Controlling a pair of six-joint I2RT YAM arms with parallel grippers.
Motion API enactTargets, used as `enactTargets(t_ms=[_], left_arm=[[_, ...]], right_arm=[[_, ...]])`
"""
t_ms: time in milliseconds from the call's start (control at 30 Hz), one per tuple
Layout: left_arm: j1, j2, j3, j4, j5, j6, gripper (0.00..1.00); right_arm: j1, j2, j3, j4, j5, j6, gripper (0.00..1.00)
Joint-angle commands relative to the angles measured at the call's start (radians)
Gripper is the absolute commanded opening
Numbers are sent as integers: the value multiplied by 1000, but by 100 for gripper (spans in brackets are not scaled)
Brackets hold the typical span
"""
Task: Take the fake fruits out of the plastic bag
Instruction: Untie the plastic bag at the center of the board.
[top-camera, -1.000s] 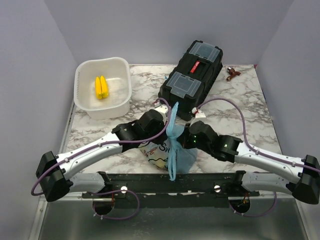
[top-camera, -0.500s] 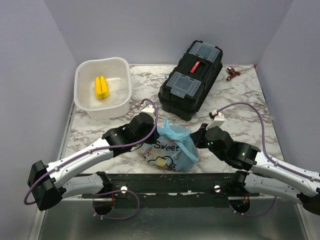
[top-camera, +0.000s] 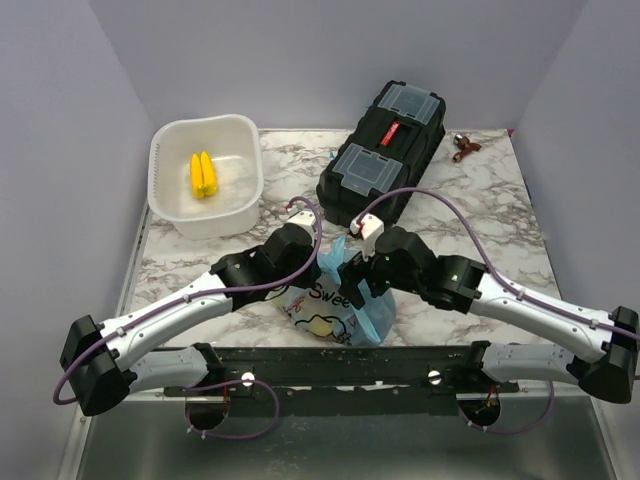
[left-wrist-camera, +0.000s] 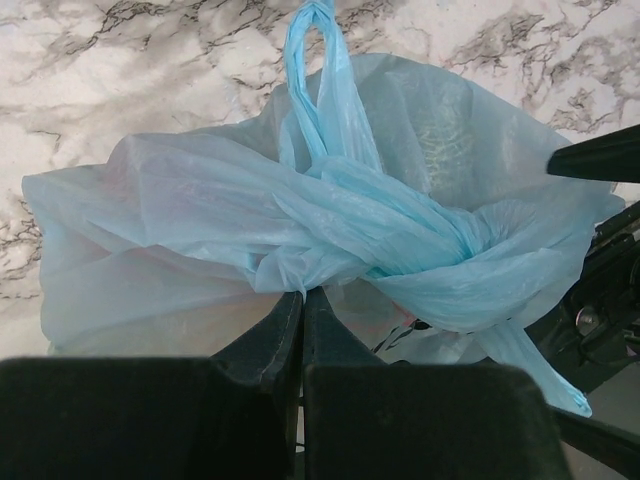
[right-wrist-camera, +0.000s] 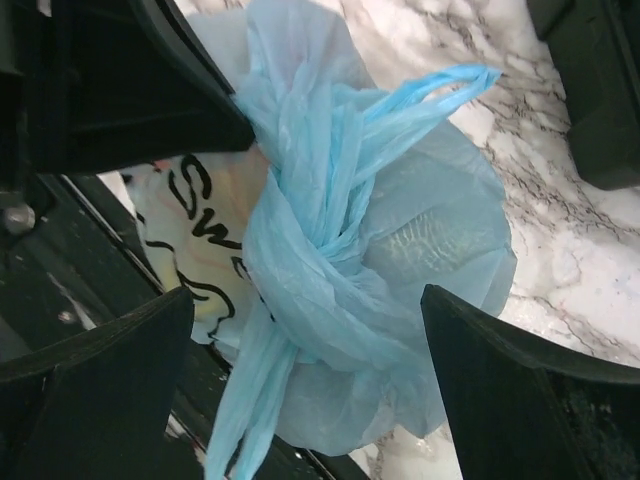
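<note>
- The bag (top-camera: 370, 318) sits on the counter (top-camera: 520, 200) at its near edge, between the two arms and just in front of the toolbox (top-camera: 385, 150). There both tools can reach it at once.
- Its handles are tied in a knot (right-wrist-camera: 325, 280), so the fruit looks shut in until the knot is loosened or the film is opened some other way.
- One pale yellow fruit (top-camera: 320, 323) shows through the film low on the near side. I cannot make out any others inside.
- The left tool (left-wrist-camera: 302, 295) is pressed together with its tips at the bag's edge. Creases in the film run into the tips, so it looks to be pinching a fold. The likely purpose is to anchor the bag so it neither slides nor lifts when the other side is pulled.
- The right tool (right-wrist-camera: 305, 300) is spread wide, one finger on each side of the knot, and touches nothing that I can see. It seems lined up to close on the knot or a handle.
- A free handle loop (right-wrist-camera: 440, 85) sticks out past the knot and would be an easy thing to grab.
- A small reddish-brown branched object (top-camera: 465, 147) lies at the far right of the counter, well apart from the bag.
- The basket (top-camera: 232, 200) at far left holds two yellow fake bananas.
</note>
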Motion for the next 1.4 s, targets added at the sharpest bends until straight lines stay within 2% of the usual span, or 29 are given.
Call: enactTargets(t_ms=[0, 100, 233, 433, 600, 700, 800, 867, 933, 967, 1167, 1267, 1367], left_arm=[[7, 4, 38, 2, 27, 14, 0], [7, -2, 35, 2, 29, 15, 0], [7, -5, 32, 3, 28, 15, 0], [7, -4, 23, 8, 31, 3, 0], [7, -10, 19, 1, 23, -4, 0], [7, -23, 8, 5, 11, -20, 0], [7, -40, -17, 24, 2, -45, 0], [7, -49, -33, 36, 3, -58, 0], [10, -54, -45, 44, 7, -66, 0], [11, -56, -48, 43, 4, -69, 0], [13, -82, -62, 9, -34, -81, 0], [16, -121, -79, 1, -51, -68, 0], [16, -154, -81, 26, -5, 6, 0]], right_arm=[[0, 49, 28, -53, 27, -119, 94], [-1, 74, 30, -48, 92, -129, 81], [1, 91, 22, 3, 154, -114, 56], [1, 96, 11, 82, 102, -80, 35], [1, 95, -17, 142, 79, -2, 3], [1, 35, -77, 203, 183, 167, 1], [1, -134, -241, 357, 278, 418, 1], [-1, -289, -416, 572, 288, 590, 1], [0, -417, -587, 835, 276, 664, 1], [0, -460, -635, 879, 293, 694, 1], [0, -520, -614, 656, 470, 789, 1], [0, -552, -628, 614, 492, 821, 1], [0, -554, -631, 613, 462, 771, 1]])
